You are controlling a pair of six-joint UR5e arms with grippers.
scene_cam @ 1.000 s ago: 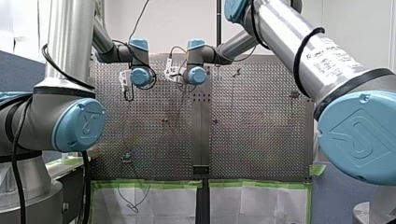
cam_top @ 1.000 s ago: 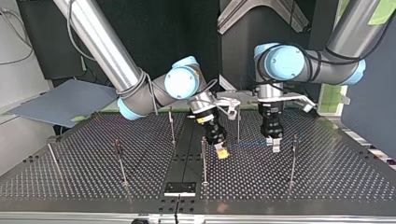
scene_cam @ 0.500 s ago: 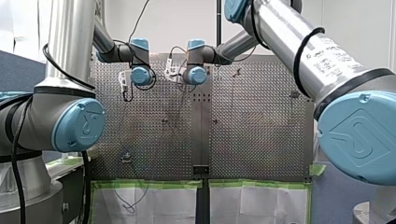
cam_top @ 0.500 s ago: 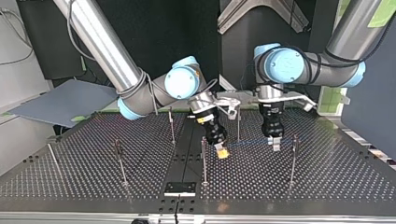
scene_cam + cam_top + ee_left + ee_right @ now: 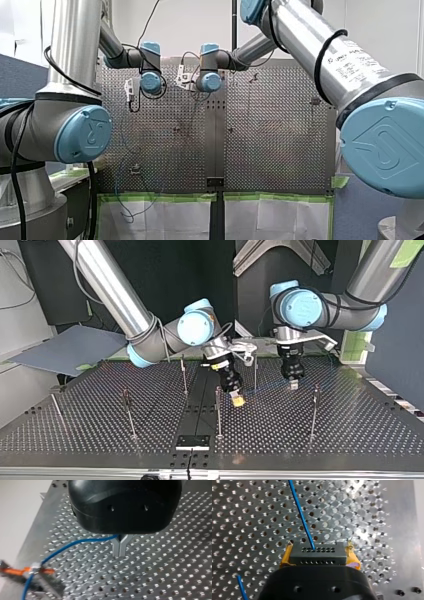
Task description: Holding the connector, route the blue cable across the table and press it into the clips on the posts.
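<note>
Top view: my right gripper (image 5: 238, 400) mid-table, my left gripper (image 5: 293, 385) to its right | post (image 5: 255, 372) between them | nearer post (image 5: 218, 412) just left of my right gripper | right wrist view: connector (image 5: 317, 553) in my right gripper, cable (image 5: 300, 515) leading ahead | left wrist view: cable in my left gripper.

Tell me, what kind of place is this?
Probably a robotics lab test bench: a perforated metal table set with thin posts, and two industrial arms, my right gripper holding a connector on a blue cable.
</note>
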